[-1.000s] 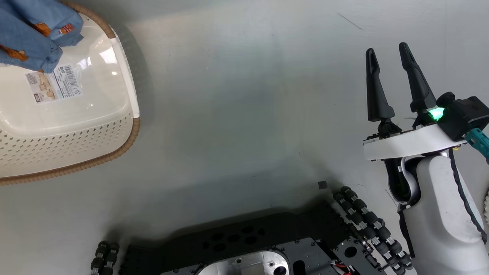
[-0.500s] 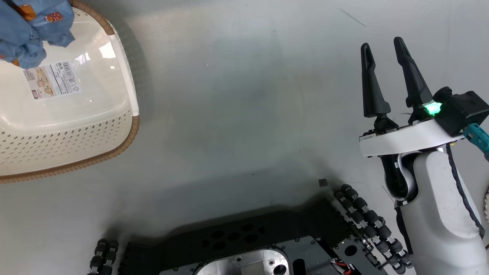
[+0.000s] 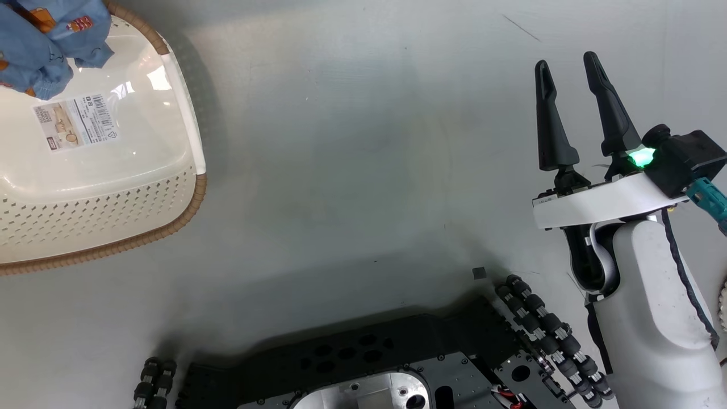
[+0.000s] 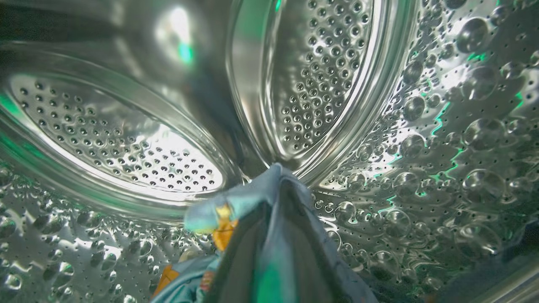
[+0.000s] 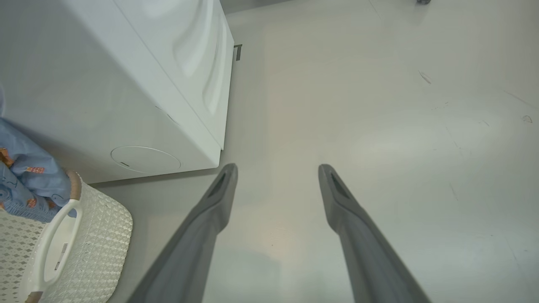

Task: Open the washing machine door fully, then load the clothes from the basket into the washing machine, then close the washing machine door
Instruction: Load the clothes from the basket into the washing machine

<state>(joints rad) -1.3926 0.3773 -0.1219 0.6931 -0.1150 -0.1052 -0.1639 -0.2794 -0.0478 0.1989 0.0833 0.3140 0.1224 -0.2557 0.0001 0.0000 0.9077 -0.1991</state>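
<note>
1. The left claw (image 4: 281, 202) is inside the steel drum (image 4: 442, 126) of the washer (image 5: 105, 84). Its fingers stand narrow, with a light blue garment (image 4: 248, 202) pinched between them and wrapped over their tips.
2. More of the garment hangs below and to the left of this claw, showing orange print. Whether it touches the drum wall I cannot tell.
3. Beyond the tips are the drum's perforated back panels. The dimpled wall curves round the claw on both sides.
4. The right claw (image 3: 567, 62) stands wide, with nothing between its fingers, over the bare floor (image 3: 341, 142).
5. The basket (image 3: 113, 216) sits on the floor well to the left of the right claw. A label shows on its bottom.
6. The clothes (image 3: 40, 34) hang down from the washer's opening over the basket's far side, blue with small orange figures.
7. In the right wrist view, the washer stands ahead and to the left of the right claw. A round flap (image 5: 145, 159) sits low on its front, and the basket is just before it.
8. The robot's dark base (image 3: 369, 352) lies behind the right claw, to its left.
</note>
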